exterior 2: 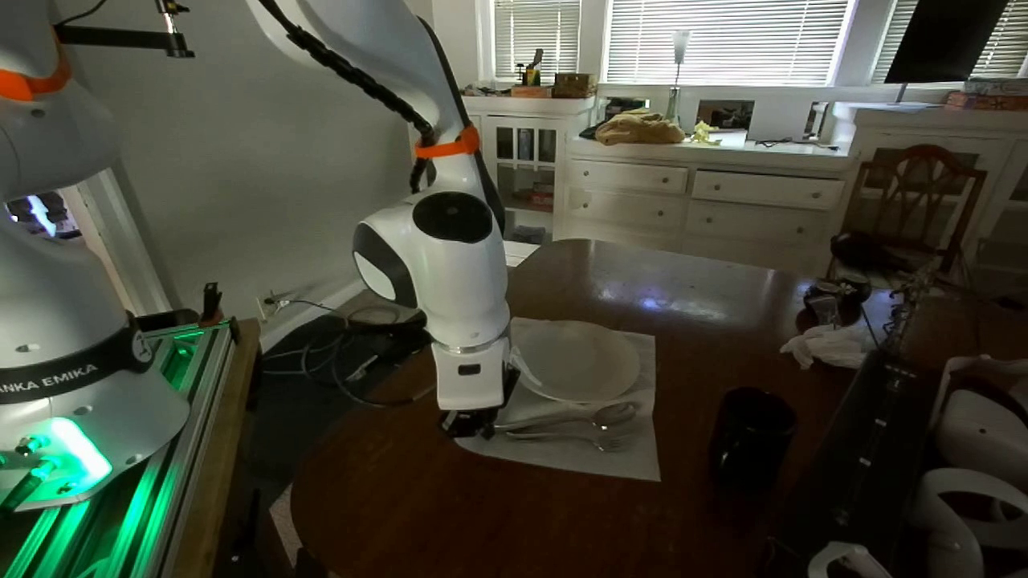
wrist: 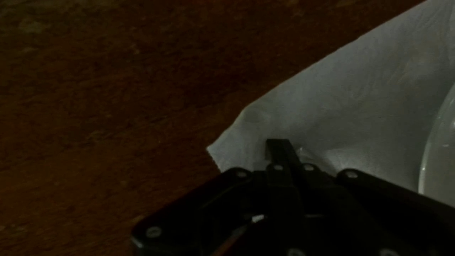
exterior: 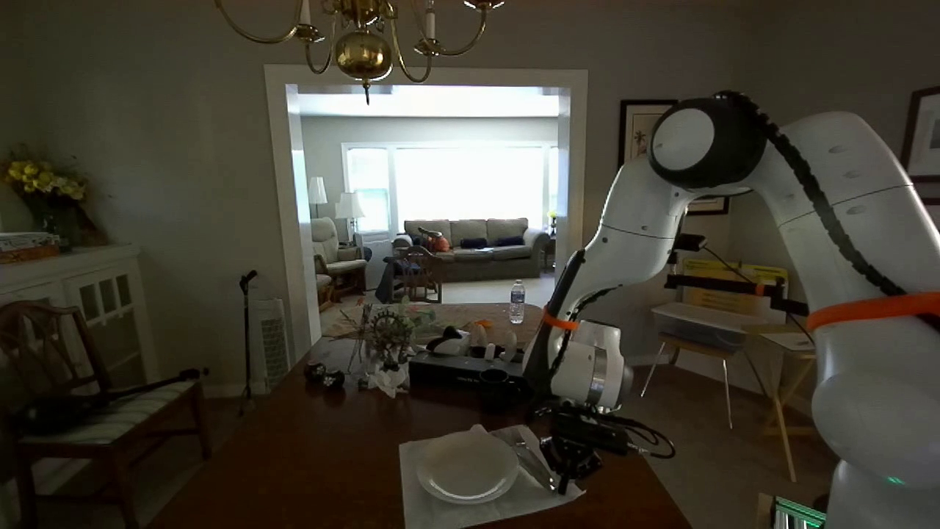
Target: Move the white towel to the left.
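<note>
In an exterior view, the gripper [exterior: 564, 486] is found pointing down at one corner of the white towel [exterior: 440, 514], which lies spread on the table [exterior: 316, 470]. The towel extends leftward from the gripper as seen there. A white plate [exterior: 468, 470] rests on the towel to the gripper's left; cutlery [exterior: 534, 466] lies between plate and gripper, one end just beside the fingers. Beyond the gripper, on the far part of the table, a black box [exterior: 463, 371] and a water bottle [exterior: 517, 301] are noted, both well apart from it.

In an exterior view, the wrist housing hides much of the gripper. A spoon [exterior 2: 614, 413] and a fork [exterior 2: 612, 442], both on the towel, have their handles toward it. A dark mug [exterior 2: 752, 437] stands to its right, off the towel.

In the wrist view, the fingers [wrist: 279, 151] are brought together, with little or no gap visible. They overlie the towel just inside its corner, the tip of which shows to their left. The plate's rim is at their right, apart. Whether cloth is caught between the fingers cannot be told
</note>
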Robot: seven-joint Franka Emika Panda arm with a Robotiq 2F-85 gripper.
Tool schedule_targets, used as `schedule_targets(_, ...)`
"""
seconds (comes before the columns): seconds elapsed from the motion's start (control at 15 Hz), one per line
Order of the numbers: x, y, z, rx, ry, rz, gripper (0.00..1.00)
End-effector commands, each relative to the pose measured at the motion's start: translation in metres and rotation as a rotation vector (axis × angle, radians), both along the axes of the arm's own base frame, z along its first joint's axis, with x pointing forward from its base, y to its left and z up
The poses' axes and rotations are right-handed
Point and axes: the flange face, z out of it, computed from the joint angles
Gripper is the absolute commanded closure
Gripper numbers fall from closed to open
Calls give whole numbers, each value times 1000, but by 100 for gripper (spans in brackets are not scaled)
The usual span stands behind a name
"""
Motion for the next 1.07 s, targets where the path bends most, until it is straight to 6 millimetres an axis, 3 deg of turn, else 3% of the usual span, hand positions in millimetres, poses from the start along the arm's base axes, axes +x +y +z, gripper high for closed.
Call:
schedule_targets(0.0, 1, 1, -10, -17, 4, 11, 100)
schedule_targets(0.4, -1, 3, -12, -24, 15, 18, 100)
schedule_targets(1.0, -10, 31, -25, -1, 84, 43, 100)
